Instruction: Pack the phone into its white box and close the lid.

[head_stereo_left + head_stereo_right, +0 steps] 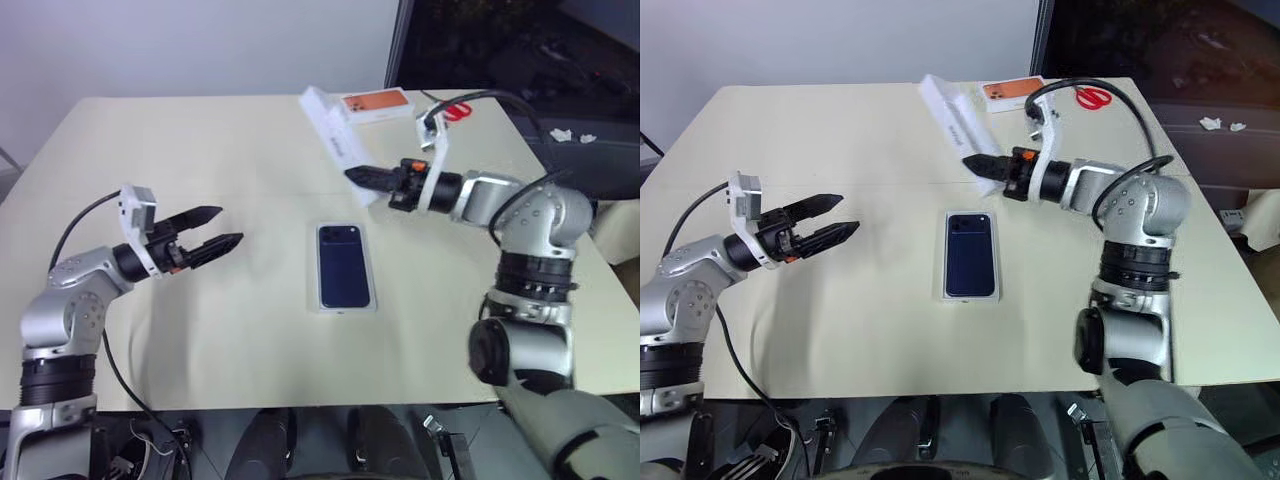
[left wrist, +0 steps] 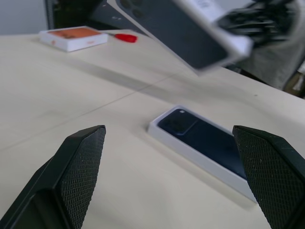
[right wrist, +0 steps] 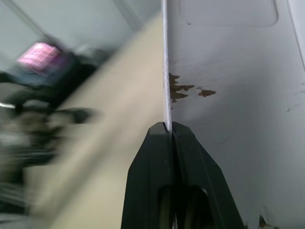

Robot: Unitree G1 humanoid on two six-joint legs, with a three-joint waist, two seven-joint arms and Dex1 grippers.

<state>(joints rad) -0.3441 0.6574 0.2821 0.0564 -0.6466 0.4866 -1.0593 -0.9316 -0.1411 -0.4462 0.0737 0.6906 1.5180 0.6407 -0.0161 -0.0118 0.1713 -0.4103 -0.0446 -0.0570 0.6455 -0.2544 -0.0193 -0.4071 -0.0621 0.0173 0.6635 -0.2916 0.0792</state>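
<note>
The slim dark blue phone (image 1: 344, 265) with its camera cluster at the far corner lies face down inside the shallow white cardboard box (image 1: 346, 305), which rests flat near the middle of the pale beige counter (image 1: 200, 150). Above and beyond the box, the right gripper (image 1: 362, 178) reaches in from the right with its jaws pinched closed on one wall of the white cardboard lid (image 1: 335, 140), holding it tilted in the air well clear of the counter; the left wrist view shows the lid's printed dark phone picture on its downward face, the right wrist view its plain white inside. The left gripper (image 1: 215, 232) hovers to the left of the box, apart from it, jaws spread wide and holding nothing. At the far edge sit a white box with an orange top (image 1: 375, 105) and red-handled scissors (image 1: 457, 111).
</note>
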